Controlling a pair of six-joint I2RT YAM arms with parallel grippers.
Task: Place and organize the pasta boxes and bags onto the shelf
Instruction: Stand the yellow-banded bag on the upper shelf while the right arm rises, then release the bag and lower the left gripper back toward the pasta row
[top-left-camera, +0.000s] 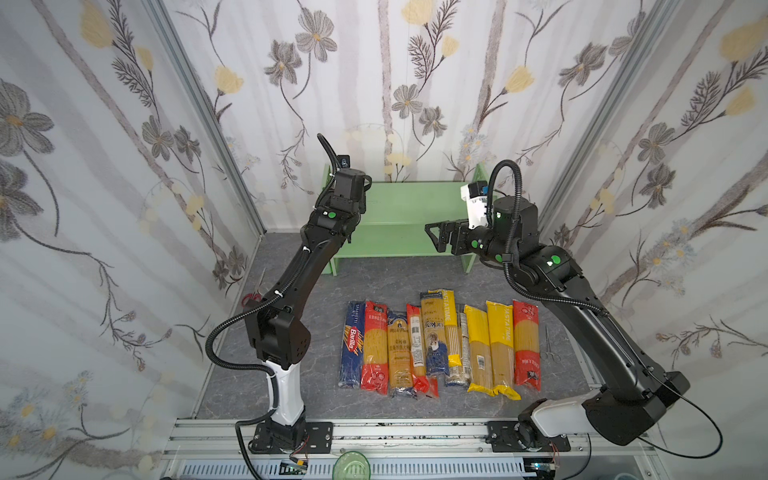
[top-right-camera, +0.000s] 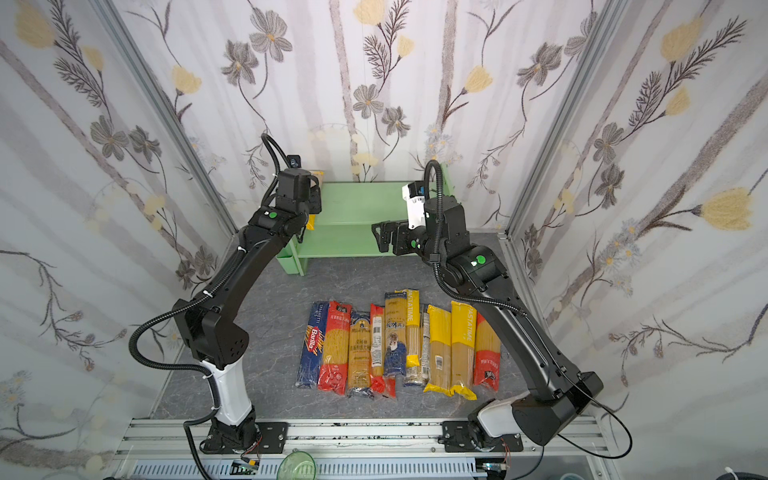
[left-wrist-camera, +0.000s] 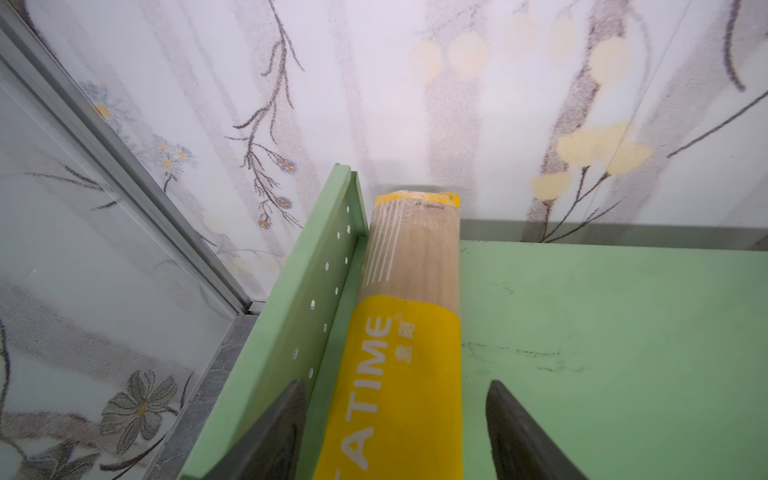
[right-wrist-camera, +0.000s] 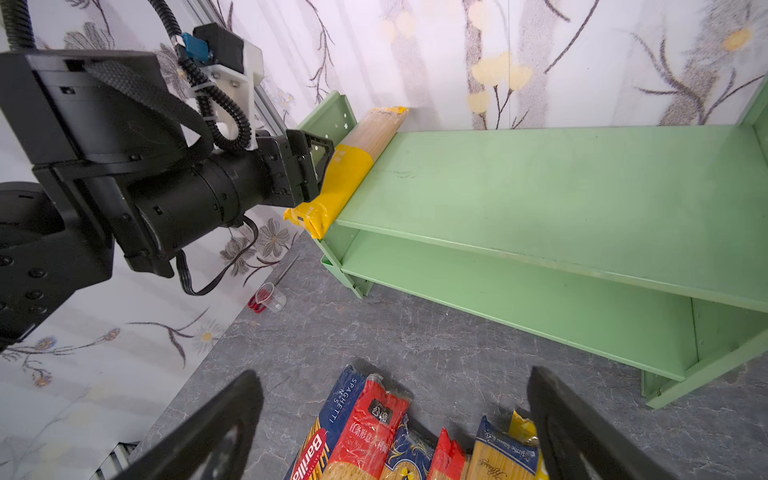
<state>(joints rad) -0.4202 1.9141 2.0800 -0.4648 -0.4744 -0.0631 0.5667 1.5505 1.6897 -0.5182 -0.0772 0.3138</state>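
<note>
Left tool (left-wrist-camera: 397, 399) straddles yellow pasta bag (left-wrist-camera: 411, 332) beside perforated shelf panel (left-wrist-camera: 309, 299)

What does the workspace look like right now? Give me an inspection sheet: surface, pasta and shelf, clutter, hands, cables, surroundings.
Surface: grey marbled tabletop, no spills seen.
Job's things: one yellow-labelled pasta bag lies on the green shelf, top tier, against its left side panel, near end overhanging; about ten packs lie in a row on the table.
Clutter: red-handled scissors and a clear measuring cup by the left wall; metal forceps right of the row.
Hands: left hand open, straddling the shelved bag; right hand open, empty, in the air before the shelf.
Cables: black conduits loop off both arms, clear of the packs.
Surroundings: floral wall panels on three sides.
</note>
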